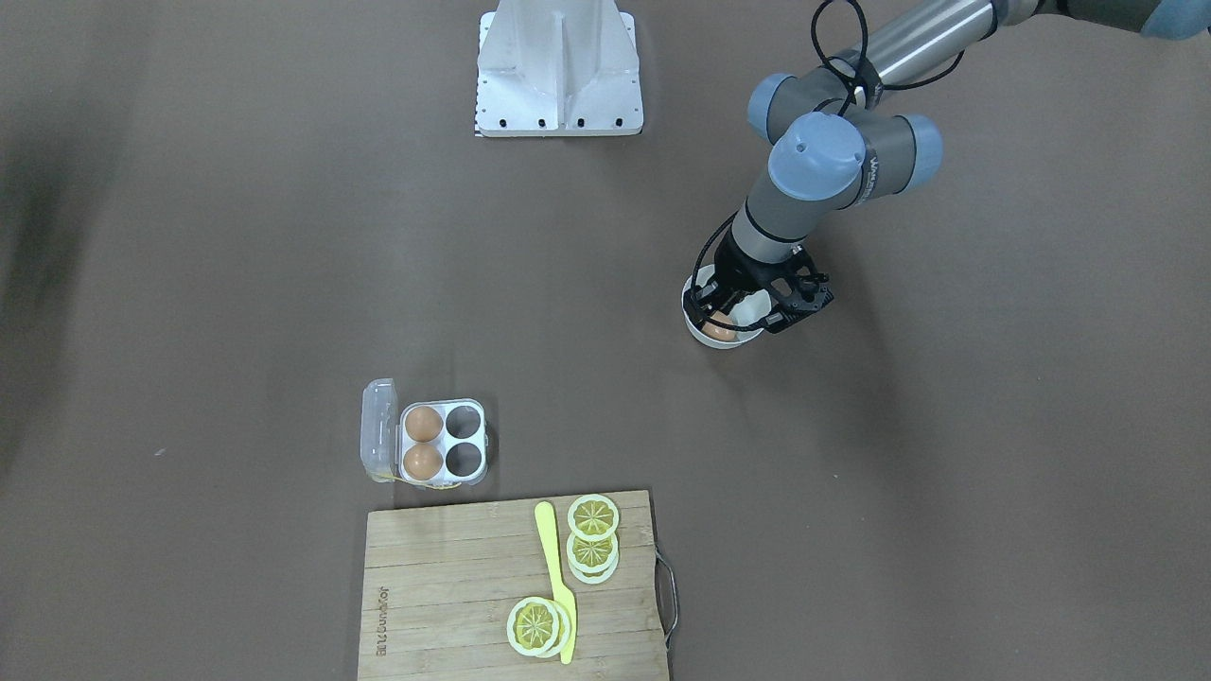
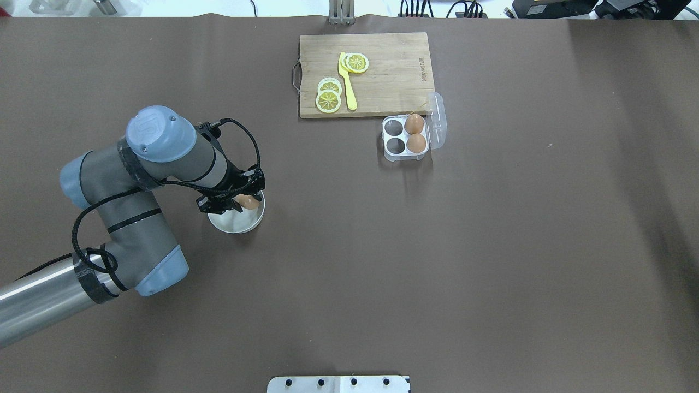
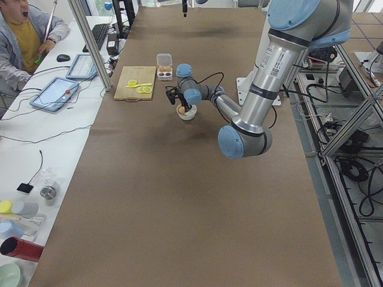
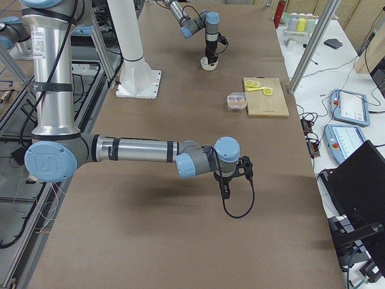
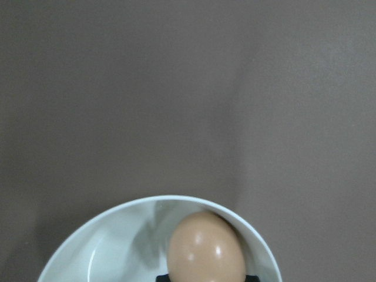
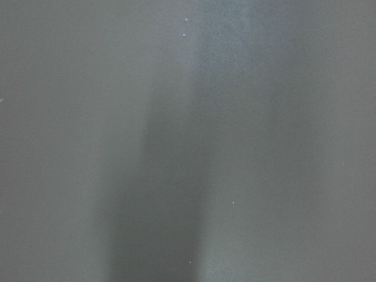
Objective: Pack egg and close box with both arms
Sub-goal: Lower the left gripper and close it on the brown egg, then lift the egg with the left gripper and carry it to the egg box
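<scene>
My left gripper (image 2: 241,203) reaches into a round white bowl (image 2: 235,224) and is shut on a light-brown egg (image 2: 249,203). The left wrist view shows this egg (image 5: 205,247) just inside the bowl's rim (image 5: 117,214). The clear egg box (image 2: 392,127) stands open to the right of it, its lid (image 2: 438,112) folded back, with two eggs (image 2: 415,134) in the cups nearest the lid and two cups bare. My right gripper (image 4: 224,186) hangs over bare table far from the box; it is open.
A wooden cutting board (image 2: 393,71) with lemon slices (image 2: 329,95) and a yellow knife (image 2: 347,82) lies just beyond the box. The white pedestal (image 1: 560,66) stands at the robot's edge. An operator (image 3: 24,36) sits at the side desk.
</scene>
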